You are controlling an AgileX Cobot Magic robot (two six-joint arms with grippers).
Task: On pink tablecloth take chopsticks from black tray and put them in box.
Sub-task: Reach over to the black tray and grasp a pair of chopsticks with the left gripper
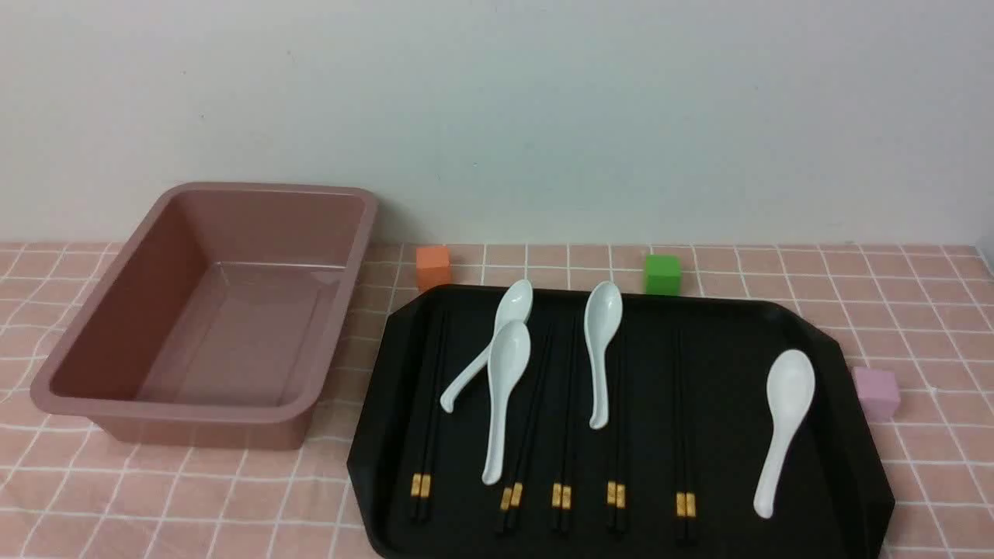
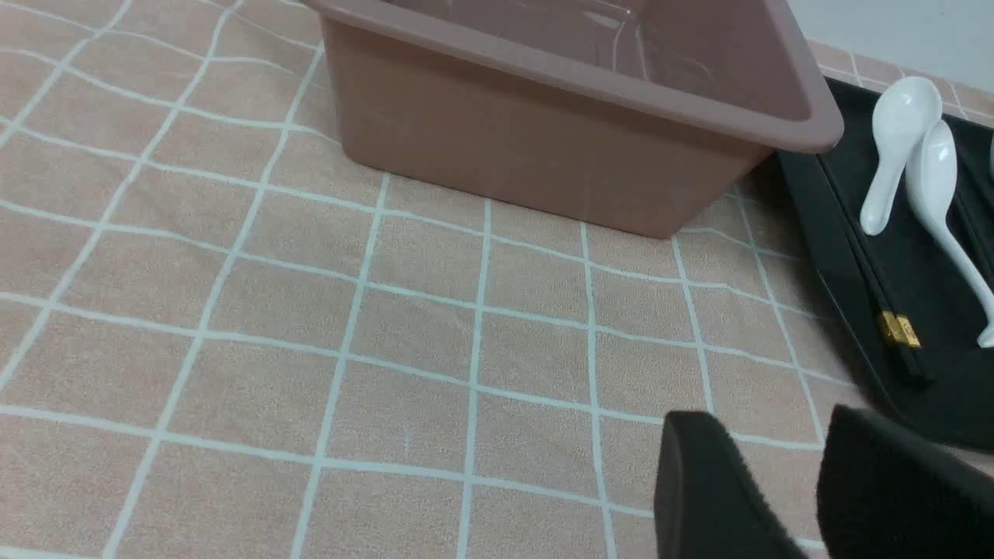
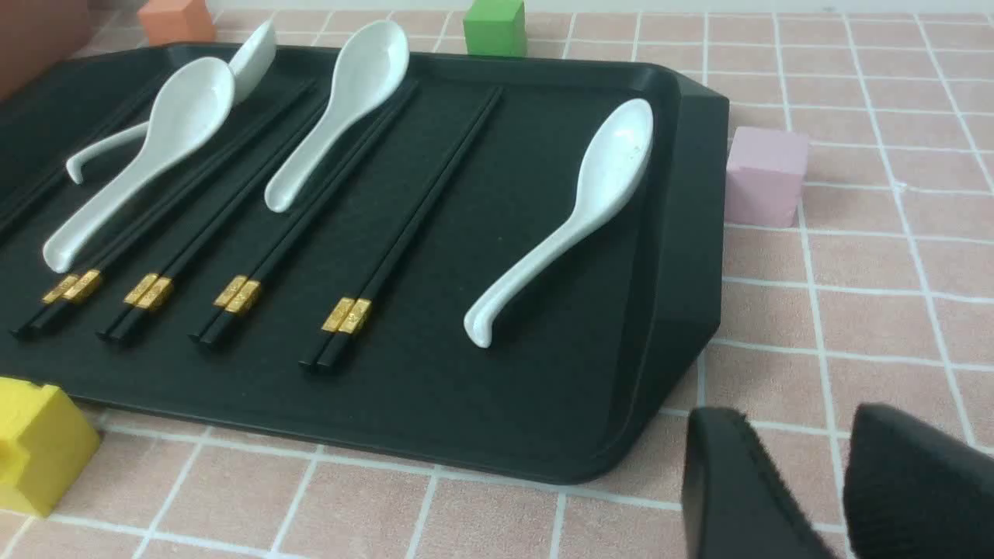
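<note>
While neither arm shows from the front, each wrist camera catches its own fingers. Furthest left, the left fingers [image 2: 707,489] are spread apart over the pink tablecloth [image 2: 233,310] with only cloth between them, near a corner of the box [image 1: 194,423]. That box sits on the left of the tabletop, just beside the black tray [image 1: 722,435]. An orange cube [image 1: 432,268] stands behind the gap between the two. All the chopsticks [image 1: 683,435] lie in the tray, five pairs side by side, running front to back with their gold bands toward the near rim. Four white spoons [image 1: 780,431] share the tray: two overlap at the left, one lies in the middle among the sticks, and one lies alone at the right. A yellow cube [image 3: 39,442] stands just beside the near rim, a green cube [image 1: 662,273] behind the far rim, and a pale pink cube [image 1: 876,392] off the right edge. Just off the tray's near right corner, the right fingers [image 3: 738,489] are parted too, gripping nothing.
</note>
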